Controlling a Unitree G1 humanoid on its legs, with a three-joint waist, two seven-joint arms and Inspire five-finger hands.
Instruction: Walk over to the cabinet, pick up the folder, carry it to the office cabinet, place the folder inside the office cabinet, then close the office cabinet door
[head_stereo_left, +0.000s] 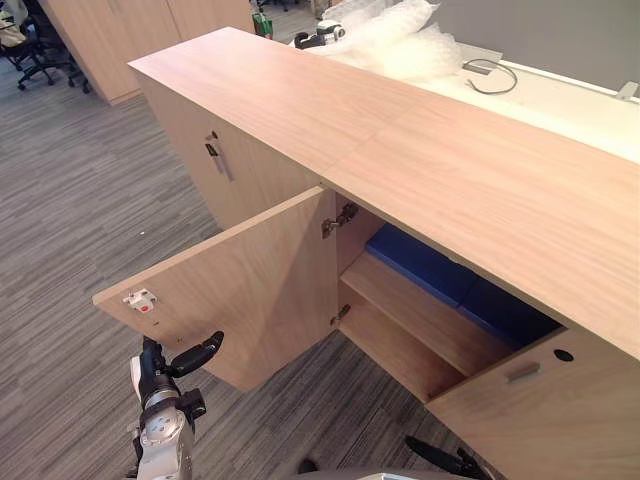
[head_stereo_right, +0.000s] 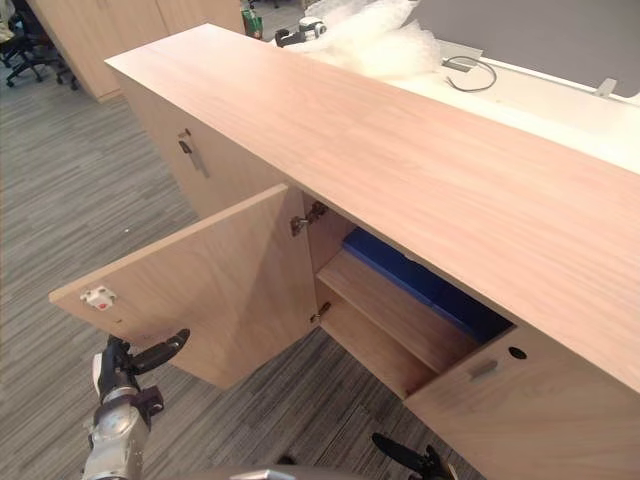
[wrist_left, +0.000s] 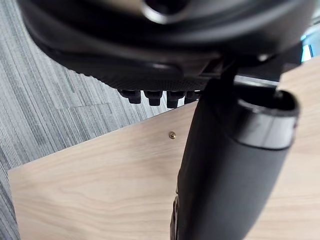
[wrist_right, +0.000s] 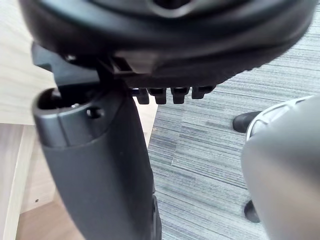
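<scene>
Long low office cabinet (head_stereo_left: 400, 150) of pale wood, standing on grey striped carpet (head_stereo_left: 70, 220). One wooden cabinet door (head_stereo_left: 250, 300) stands swung wide open. It shows the face that carries the metal hinges (head_stereo_left: 340, 218) and, at the free end, a small white catch (head_stereo_left: 140, 300).

Flat blue folder (head_stereo_left: 420, 262) lies inside the open compartment on the upper wooden shelf (head_stereo_left: 420, 315), pushed toward the back. A darker blue stretch runs on to its right; cannot tell if that is the same item or a second one. Neither hand touches it.

Left hand (head_stereo_left: 165, 365) hangs low by the free end of the open door, just beside its lower edge; contact cannot be made out. In the left wrist view its fingers (wrist_left: 150, 96) lie straight in a row, holding nothing, with the door's wood past them.

Right hand (head_stereo_left: 440, 458) is low, in front of the closed right-hand door (head_stereo_left: 540, 410), which has a small grey handle (head_stereo_left: 522, 372). Its fingers (wrist_right: 165, 94) are likewise straight and empty, over carpet.

Left of the open door, another closed door carries a metal handle (head_stereo_left: 220, 157).

Behind the cabinet: a white bench (head_stereo_left: 560, 100) with a heap of clear bubble wrap (head_stereo_left: 400, 40) and a looped grey cable (head_stereo_left: 492, 75). Dark office chairs (head_stereo_left: 35, 55) far left.
</scene>
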